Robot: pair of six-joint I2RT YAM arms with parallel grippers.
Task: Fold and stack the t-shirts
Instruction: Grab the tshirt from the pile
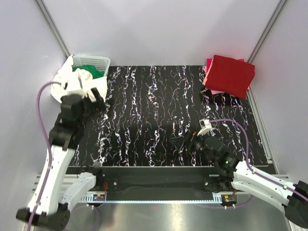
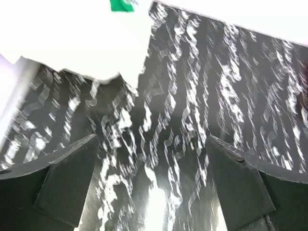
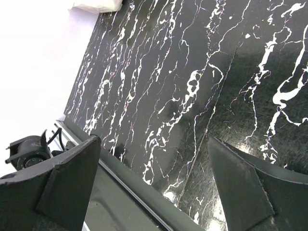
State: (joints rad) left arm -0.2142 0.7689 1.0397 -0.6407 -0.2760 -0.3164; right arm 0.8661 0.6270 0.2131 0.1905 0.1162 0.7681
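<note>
Shirts are sitting in two groups. A red t-shirt (image 1: 230,74) is lying folded on top of a pink t-shirt (image 1: 207,72) at the far right corner of the table (image 1: 154,106), so that part of the stack is looking done. A white t-shirt (image 1: 72,82) is hanging crumpled over the rim of the basket (image 1: 96,61) at the far left, with a green t-shirt (image 1: 95,73) lying inside; both are waiting to be folded. The left gripper (image 2: 151,139) is hovering near the white one, jaws spread and holding nothing. The right gripper (image 3: 155,139) is hanging over bare tabletop, likewise spread wide and empty.
</note>
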